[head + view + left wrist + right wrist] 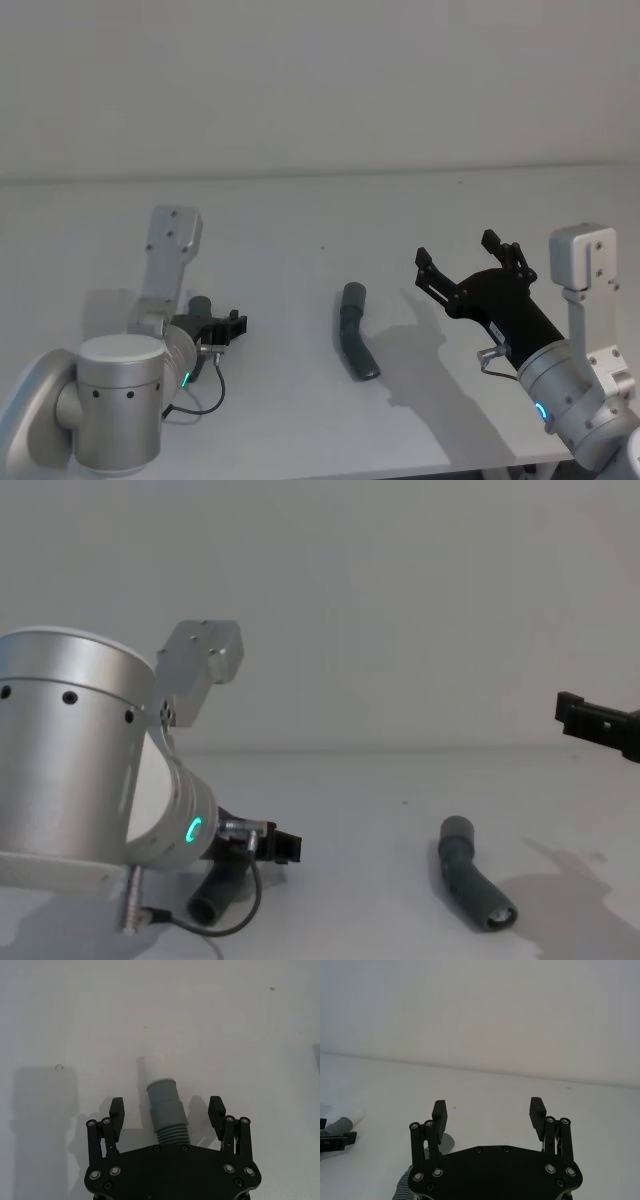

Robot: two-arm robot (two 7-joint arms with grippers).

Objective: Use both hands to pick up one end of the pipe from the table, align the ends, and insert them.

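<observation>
Grey pipe pieces [355, 340], two; left tool [167, 1106], right tool [487, 1106].

Both arms are thick brushed-silver cylinders: the left arm [70, 740] shows small dark bolt holes and a glowing green ring [192, 830], with a thin black cable [219, 390] looping at its wrist; the right arm [565, 385] bears a blue-green light [541, 411]. Each wrist carries a pale grey boxy bracket [172, 240]. The left gripper [166, 1108] and right gripper [489, 1110] are matte black and slim-fingered, their flat plates dotted with silver screws [115, 1170]
</observation>
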